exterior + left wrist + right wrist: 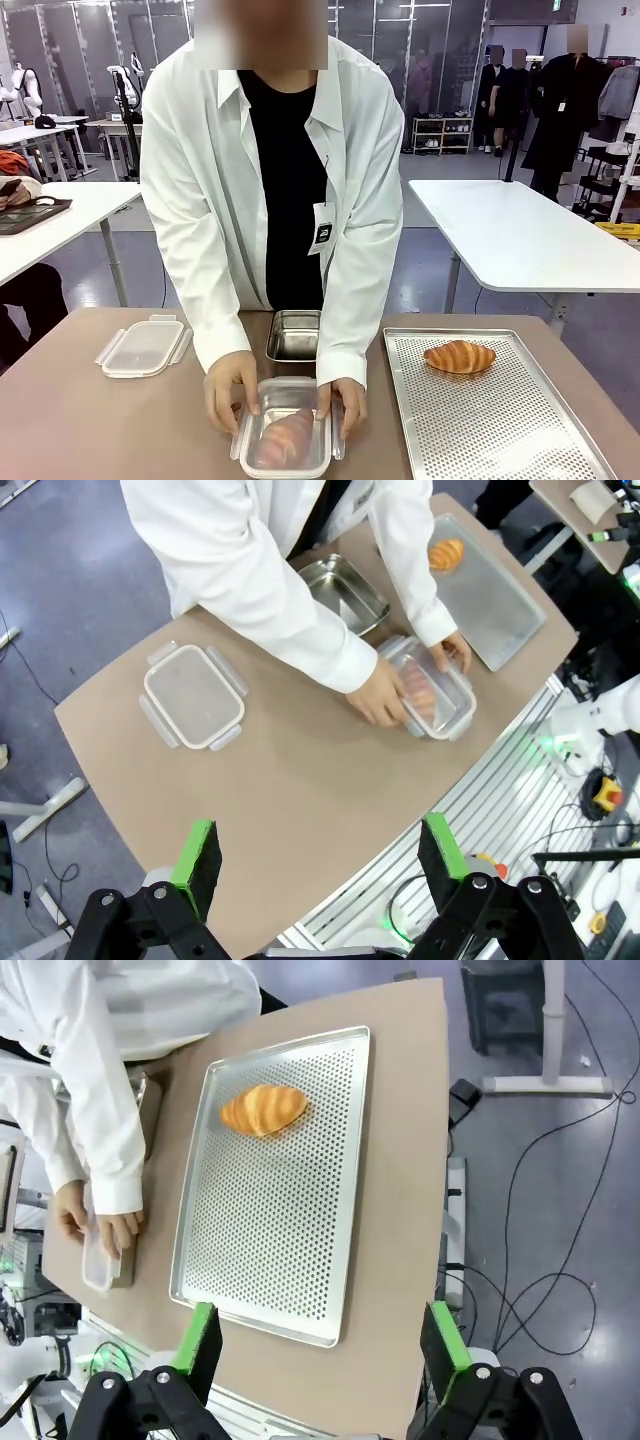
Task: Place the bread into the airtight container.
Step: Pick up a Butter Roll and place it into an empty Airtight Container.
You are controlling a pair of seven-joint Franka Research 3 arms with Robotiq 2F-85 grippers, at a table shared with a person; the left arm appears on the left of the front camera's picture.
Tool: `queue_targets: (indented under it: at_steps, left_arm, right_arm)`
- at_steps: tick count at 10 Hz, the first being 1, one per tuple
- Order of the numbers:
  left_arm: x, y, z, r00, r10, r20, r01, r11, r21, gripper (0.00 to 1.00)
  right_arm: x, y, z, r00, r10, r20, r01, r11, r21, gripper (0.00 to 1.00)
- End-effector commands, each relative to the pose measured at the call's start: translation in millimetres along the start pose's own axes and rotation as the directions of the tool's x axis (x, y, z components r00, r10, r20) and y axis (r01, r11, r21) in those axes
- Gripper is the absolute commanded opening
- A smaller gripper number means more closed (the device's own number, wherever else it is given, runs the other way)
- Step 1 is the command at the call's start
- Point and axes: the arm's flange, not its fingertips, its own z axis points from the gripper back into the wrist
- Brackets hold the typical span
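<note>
– On the far part of the perforated metal tray (pixel 500 430), what lies there?
– One croissant (pixel 459 356), alone, at the robot's right side of the table. Its long axis runs across the tray's short width, side to side in the front view.
– Which way is it from the jaws?
– In the right wrist view it sits ahead of the right gripper (pixel 320 1328), a little to one side of the gap and well apart from it. That gripper's green-padded jaws are spread wide and hold nothing. The croissant's length runs nearly along the line from pad to pad, so a wrist turn looks needed to close across its narrow width.
– And the left gripper (pixel 320 845)?
– It is also spread and empty. The person's hands (pixel 380 692), resting on a clear-lidded container (pixel 450 702) with bread inside, lie between it and the tray. The right arm seems nearer. An open steel container (pixel 294 335) stands near the tray's left side and is probably where the croissant should go.
</note>
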Motion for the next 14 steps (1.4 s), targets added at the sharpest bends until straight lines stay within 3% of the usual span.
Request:
queue_targets:
  at_steps: [1, 14]
  left_arm:
    - [0.2, -0.3, 0.8, 1.0, -0.022, -0.002, 0.022, 1.0, -0.011, 1.0]
    - [0.2, -0.3, 0.8, 1.0, -0.022, -0.002, 0.022, 1.0, -0.011, 1.0]
  right_arm:
    - [0.0, -3.3, 2.2, 1.0, 0.022, -0.003, -0.022, 1.0, 0.012, 1.0]
    - [0.0, -3.3, 2.2, 1.0, 0.022, -0.003, -0.022, 1.0, 0.012, 1.0]
